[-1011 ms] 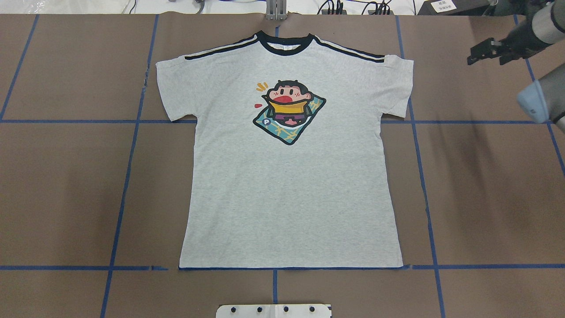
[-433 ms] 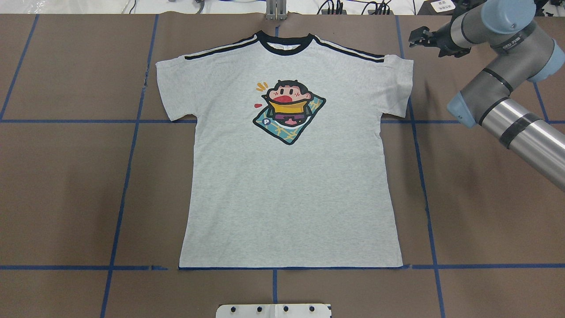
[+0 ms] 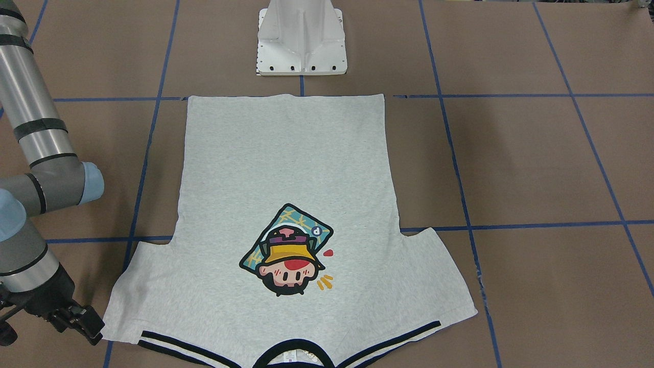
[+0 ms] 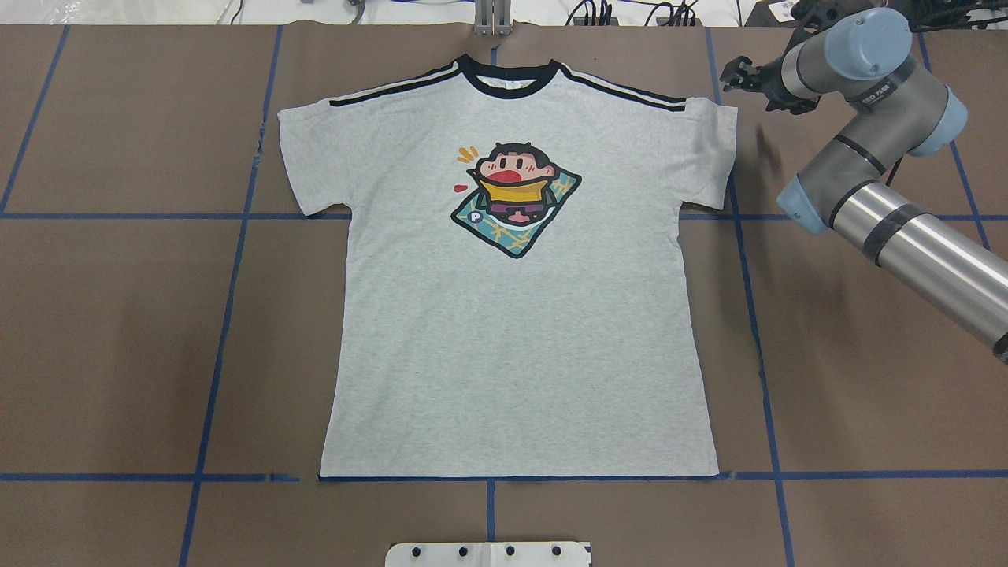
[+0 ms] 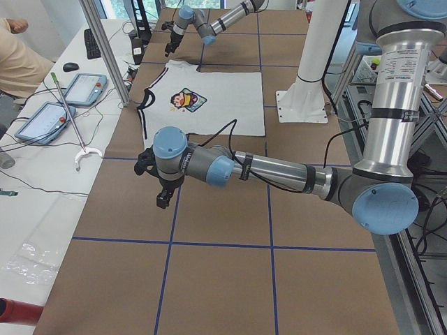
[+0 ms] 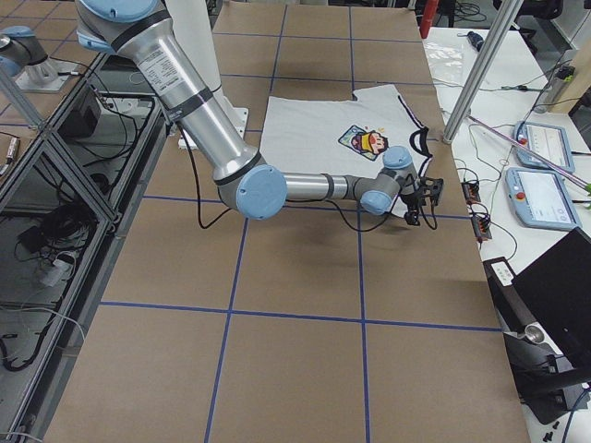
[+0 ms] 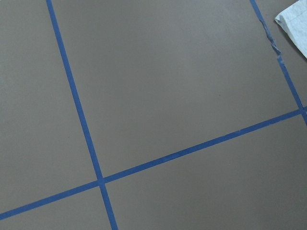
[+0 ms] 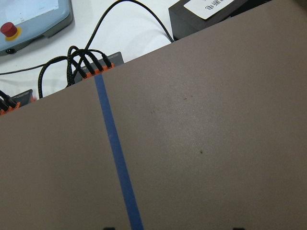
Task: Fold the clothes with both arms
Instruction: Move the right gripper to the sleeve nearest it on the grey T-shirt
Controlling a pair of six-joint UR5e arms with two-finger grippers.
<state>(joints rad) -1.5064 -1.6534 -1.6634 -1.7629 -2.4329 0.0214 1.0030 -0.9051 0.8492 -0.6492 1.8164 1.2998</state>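
The light grey T-shirt (image 4: 512,339) with a cartoon face lies flat, picture up, on the brown table (image 4: 118,315), its length running away from the robot, collar farthest. The black right gripper (image 4: 734,75) hangs just beside the far right sleeve, fingers apart, holding nothing. The black left gripper (image 5: 161,202) is well apart; I cannot tell its grip.
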